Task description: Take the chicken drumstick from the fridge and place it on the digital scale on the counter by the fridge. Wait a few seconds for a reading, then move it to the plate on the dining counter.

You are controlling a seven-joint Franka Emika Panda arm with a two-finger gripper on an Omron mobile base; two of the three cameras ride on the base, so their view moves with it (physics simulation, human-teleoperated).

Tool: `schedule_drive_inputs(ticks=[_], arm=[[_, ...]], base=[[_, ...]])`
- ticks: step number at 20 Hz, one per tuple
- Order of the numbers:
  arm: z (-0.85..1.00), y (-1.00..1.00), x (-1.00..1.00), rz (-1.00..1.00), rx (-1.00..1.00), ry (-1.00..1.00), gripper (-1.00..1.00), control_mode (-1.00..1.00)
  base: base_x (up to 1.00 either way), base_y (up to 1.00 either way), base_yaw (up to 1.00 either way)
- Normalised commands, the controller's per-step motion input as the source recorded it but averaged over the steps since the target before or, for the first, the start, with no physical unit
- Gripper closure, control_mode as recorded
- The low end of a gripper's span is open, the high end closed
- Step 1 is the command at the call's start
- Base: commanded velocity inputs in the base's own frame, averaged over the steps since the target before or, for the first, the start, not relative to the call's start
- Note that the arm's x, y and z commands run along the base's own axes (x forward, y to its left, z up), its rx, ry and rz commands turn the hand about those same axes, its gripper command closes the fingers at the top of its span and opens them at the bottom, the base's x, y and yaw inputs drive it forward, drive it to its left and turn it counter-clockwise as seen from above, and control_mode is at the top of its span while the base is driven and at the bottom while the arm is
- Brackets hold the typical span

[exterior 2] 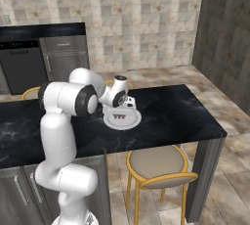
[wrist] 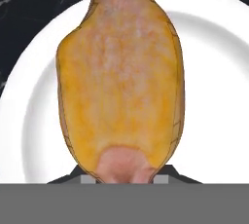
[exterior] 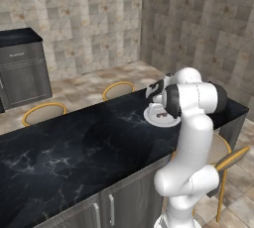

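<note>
chicken drumstick [wrist: 119,77] | long axis runs away from camera | over plate [wrist: 214,96]

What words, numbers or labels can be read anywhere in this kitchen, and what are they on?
None can be read.
Dark appliance by the back wall: faint pale marks along its top panel, too small and blurred to read.
Plate, chicken drumstick and dining counter: no writing.

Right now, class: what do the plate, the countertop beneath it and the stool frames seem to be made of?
Plate: smooth white, likely glazed ceramic; plain, faintly shaded.
Dining counter: polished black marble look; white veins, soft sheen.
Stool: yellow frame, probably painted metal or wood; thin legs, beige seat.
</note>
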Motion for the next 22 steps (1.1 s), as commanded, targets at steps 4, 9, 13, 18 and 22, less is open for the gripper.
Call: schedule_drive_inputs(ticks=[4, 9, 13, 18, 22], arm=[[0.00, -0.12, 0.00, 0.00, 0.00, 0.00, 1.00, -1.00], [0.00, 0.00, 0.00, 0.00, 0.00, 0.00, -1.00, -1.00], [0.00, 0.00, 0.00, 0.00, 0.00, 0.00, -1.00, -1.00], [0.01, 0.00, -0.02, 0.00, 0.00, 0.00, -1.00, -1.00], [0.19, 0.00, -0.47, 0.02, 0.00, -0.01, -1.00, -1.00]], base=[[0.00, 0.00, 0.00], [0.00, 0.00, 0.00], [0.00, 0.00, 0.00], [0.00, 0.00, 0.00], [0.00, 0.00, 0.00]])
